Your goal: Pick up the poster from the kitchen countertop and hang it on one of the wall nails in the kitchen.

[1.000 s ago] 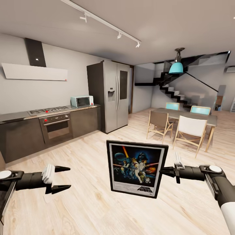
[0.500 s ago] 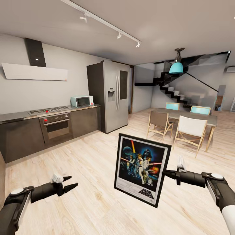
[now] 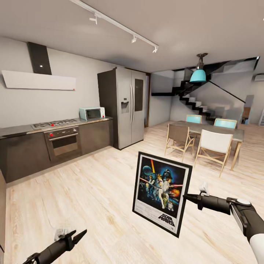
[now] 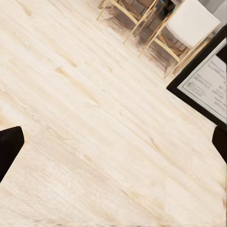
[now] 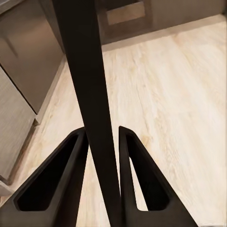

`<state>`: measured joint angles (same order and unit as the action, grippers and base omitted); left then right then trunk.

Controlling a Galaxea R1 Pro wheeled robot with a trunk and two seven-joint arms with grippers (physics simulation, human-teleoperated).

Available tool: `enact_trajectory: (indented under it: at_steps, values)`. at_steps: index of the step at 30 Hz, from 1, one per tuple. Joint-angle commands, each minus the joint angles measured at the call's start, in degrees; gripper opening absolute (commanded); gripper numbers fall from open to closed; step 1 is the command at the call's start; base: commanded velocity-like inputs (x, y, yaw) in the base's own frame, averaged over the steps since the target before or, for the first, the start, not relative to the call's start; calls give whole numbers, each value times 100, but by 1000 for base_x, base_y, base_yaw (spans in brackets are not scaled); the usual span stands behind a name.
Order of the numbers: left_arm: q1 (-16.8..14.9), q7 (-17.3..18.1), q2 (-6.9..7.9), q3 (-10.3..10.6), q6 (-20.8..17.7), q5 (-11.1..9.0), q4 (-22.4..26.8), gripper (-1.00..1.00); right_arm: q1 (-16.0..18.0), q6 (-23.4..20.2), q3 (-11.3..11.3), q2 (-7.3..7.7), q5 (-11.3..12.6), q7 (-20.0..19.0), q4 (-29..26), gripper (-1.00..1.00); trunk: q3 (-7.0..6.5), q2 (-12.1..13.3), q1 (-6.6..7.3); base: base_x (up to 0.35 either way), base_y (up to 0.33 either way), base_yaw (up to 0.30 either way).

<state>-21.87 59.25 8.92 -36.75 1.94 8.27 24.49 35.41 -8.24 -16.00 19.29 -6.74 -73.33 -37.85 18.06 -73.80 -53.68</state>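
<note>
Right end effector is clamped on the right edge of the poster, holding it upright and slightly tilted in the air above the pale wood floor, in front of the robot and a little right of centre in the head view. Seen from the right wrist, its 2 fingers press on either side of the poster's black frame, which runs edge-on between them. The print faces the head camera: black frame, white inner border, coloured figures on a dark ground and the "STAR WARS" title at the bottom. Left end effector hangs low at the bottom left of the head view with its 2 dark fingers apart and nothing between them; its wrist camera looks down on the floor, with a corner of the poster at one side. Well beyond the poster, along the far wall, runs the kitchen worktop over dark grey cabinets, with a hob, a built-in oven and a teal microwave on it, and a tall grey fridge just beside its end. To the right stand a dining table with 4 chairs under a teal pendant lamp, with a dark staircase behind.
</note>
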Motion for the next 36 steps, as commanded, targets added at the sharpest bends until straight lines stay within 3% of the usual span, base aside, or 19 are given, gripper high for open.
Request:
enact_trajectory:
  at_steps: [1,7,13,18,19,25,36]
  values:
    - [-9,12,7,-52,99,58,-112,100,7,-107,-33,-4,-37,-43,-10,-100,14,-5,0,0,0,0]
    - [-2,-156,171,-62,400,59,-578,100,8,-478,-35,8,-44,-34,-47,-100,64,-5,0,0,0,0]
    - [14,-337,616,-68,491,53,-1382,100,9,-606,-35,28,-46,-33,-67,-100,119,-5,0,0,0,0]
    - [16,-520,758,-62,820,45,-1876,100,8,-626,-33,25,-46,-27,-72,-100,165,-5,0,0,0,0]
    - [16,-558,880,-61,908,44,-1948,100,8,-629,-30,23,-46,-25,-73,-100,174,-5,0,0,0,0]
    - [17,-578,946,-61,952,43,-1983,100,9,-626,-21,11,-54,-24,-73,-100,230,-5,0,0,0,0]
    - [17,-580,934,-68,961,47,-2036,100,8,-612,-18,5,-49,-27,-81,-100,298,-5,0,-104,-82,0]
